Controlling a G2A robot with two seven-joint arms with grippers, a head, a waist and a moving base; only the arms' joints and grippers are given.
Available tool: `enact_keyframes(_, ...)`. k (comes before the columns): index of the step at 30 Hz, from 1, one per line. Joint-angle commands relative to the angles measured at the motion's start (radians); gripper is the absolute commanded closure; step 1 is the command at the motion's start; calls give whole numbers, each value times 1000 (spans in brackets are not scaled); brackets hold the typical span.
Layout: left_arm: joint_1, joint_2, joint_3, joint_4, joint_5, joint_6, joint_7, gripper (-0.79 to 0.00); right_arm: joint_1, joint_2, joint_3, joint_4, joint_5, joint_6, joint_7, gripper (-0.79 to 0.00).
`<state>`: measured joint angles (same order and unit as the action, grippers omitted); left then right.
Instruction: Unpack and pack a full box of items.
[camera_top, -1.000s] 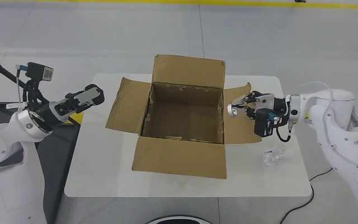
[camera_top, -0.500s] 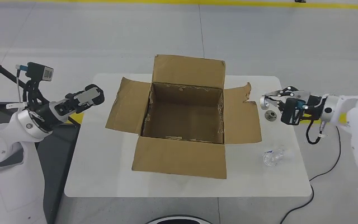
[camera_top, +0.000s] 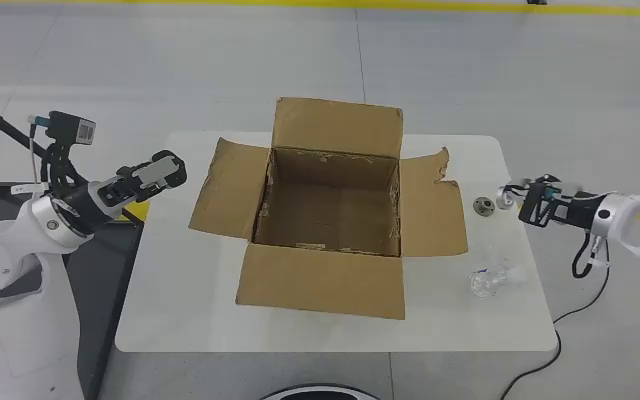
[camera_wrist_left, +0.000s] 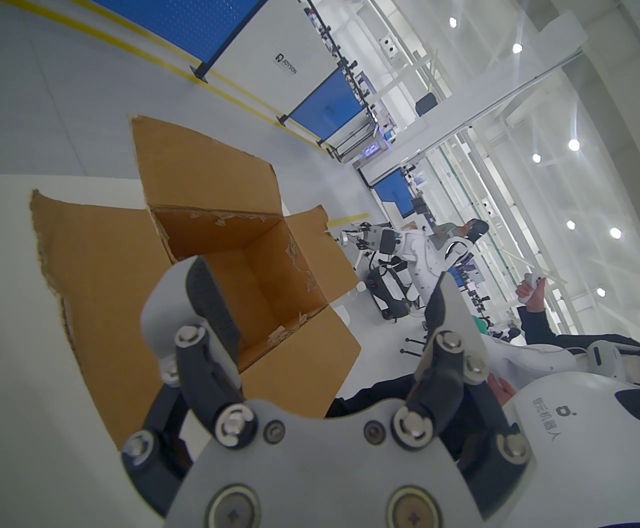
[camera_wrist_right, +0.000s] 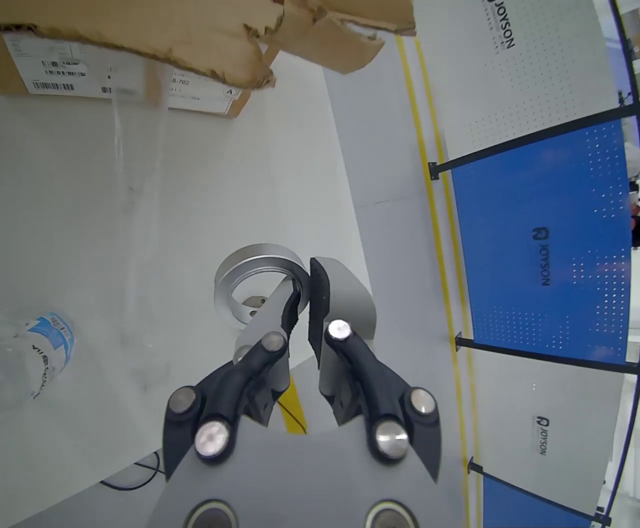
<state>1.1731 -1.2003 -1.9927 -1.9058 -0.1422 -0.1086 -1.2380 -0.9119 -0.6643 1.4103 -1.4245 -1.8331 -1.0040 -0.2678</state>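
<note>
Silver metal ring (camera_wrist_right: 260, 251), rim pinched in your right gripper (camera_wrist_right: 302, 276); your left gripper (camera_wrist_left: 320, 276) gapes near the brown cardboard box (camera_top: 320, 282).

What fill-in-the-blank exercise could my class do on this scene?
1. The box is ___.
2. The ring is held in the right ___.
3. The bottle lies on its ___.
4. The left gripper is ___.
Missing words: empty, gripper, side, open.
</note>
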Motion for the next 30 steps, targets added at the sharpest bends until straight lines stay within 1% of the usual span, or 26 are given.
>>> enact_keyframes(1,0,0,0,0,0,0,0,-785,8,-6,-25,14,19,1,26,0)
enact_keyframes(6,0,0,0,0,0,0,0,-785,60,-28,-102,73,55,13,83,0)
enact_keyframes(15,0,0,0,0,0,0,0,-785,60,-28,-102,73,55,13,83,0)
enact_keyframes(17,0,0,0,0,0,0,0,-785,47,-32,-113,72,66,32,101,0)
enact_keyframes(19,0,0,0,0,0,0,0,-785,53,-40,-130,93,91,47,151,0)
enact_keyframes(25,0,0,0,0,0,0,0,-785,119,-72,-214,137,148,50,289,0)
enact_keyframes(30,0,0,0,0,0,0,0,-785,180,-101,-285,203,182,45,361,0)
